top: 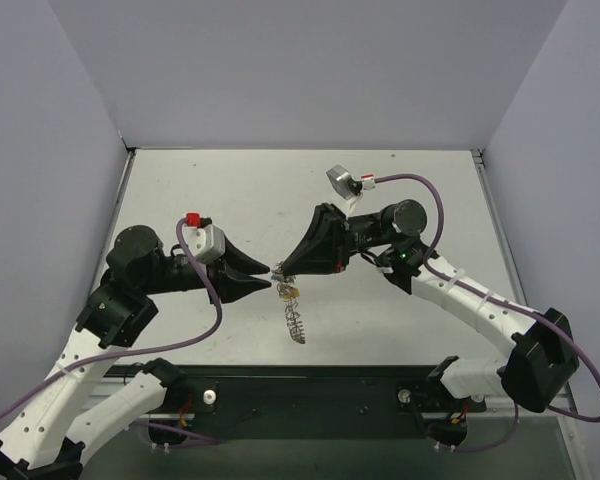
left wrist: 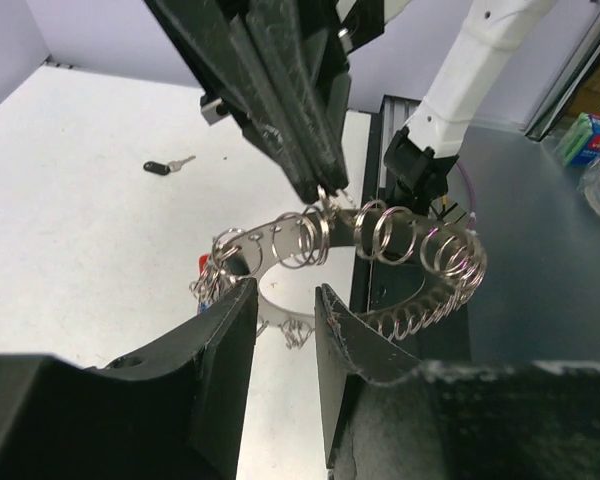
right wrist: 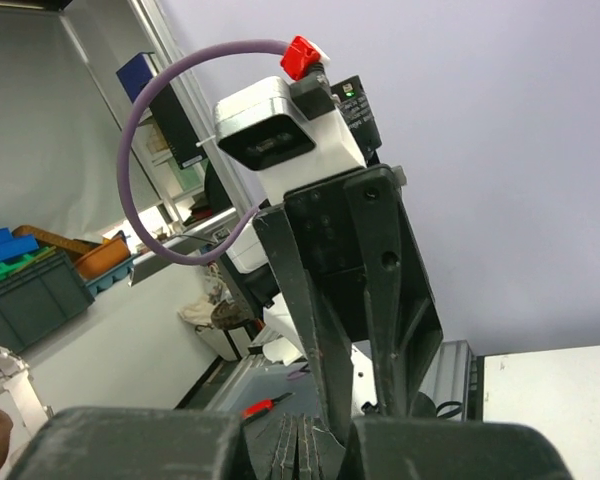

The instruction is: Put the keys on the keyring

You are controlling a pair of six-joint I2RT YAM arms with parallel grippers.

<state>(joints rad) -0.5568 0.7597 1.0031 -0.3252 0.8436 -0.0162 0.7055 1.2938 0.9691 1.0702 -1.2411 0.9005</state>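
Aloft, keyring (left wrist: 285,232) at right gripper (left wrist: 320,190) tips, beyond left gripper (left wrist: 285,292)

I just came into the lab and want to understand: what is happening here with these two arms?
The right gripper, shut, holds the keyring above the table by one of the small wire loops on its rim. The left gripper stands open just in front of the ring, its fingers on either side of the lower edge, not clearly touching it. One small key with a dark head lies apart on the table.
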